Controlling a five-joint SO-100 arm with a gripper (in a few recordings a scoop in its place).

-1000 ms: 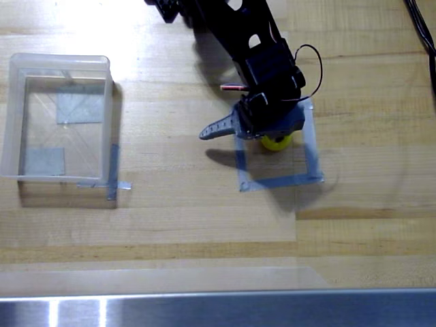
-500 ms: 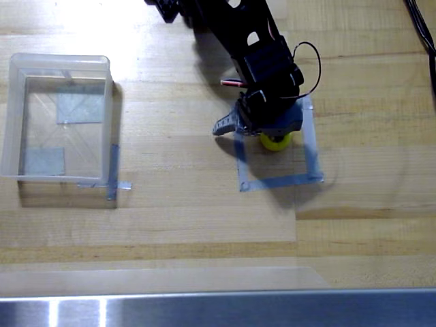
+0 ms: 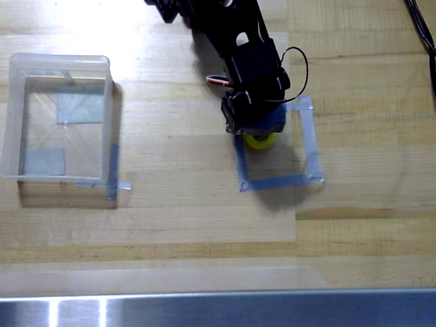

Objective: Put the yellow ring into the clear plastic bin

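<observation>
Yellow ring [image 3: 260,141] is seen at the upper left inside the grey tape square [image 3: 276,146] on the desk [image 3: 204,225], partly covered by the black pincer [image 3: 255,128], apparently clamped on it. Clear plastic bin [image 3: 107,122] is set well apart at the left.

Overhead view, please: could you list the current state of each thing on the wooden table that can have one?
Small bright yellow ring: inside the grey tape square outline, partly covered by the pincer, not in the bin.
Square clear plastic bin: upright, open-topped, no ring inside.
Black arm's pincer: right over the ring; nearly shut.
</observation>
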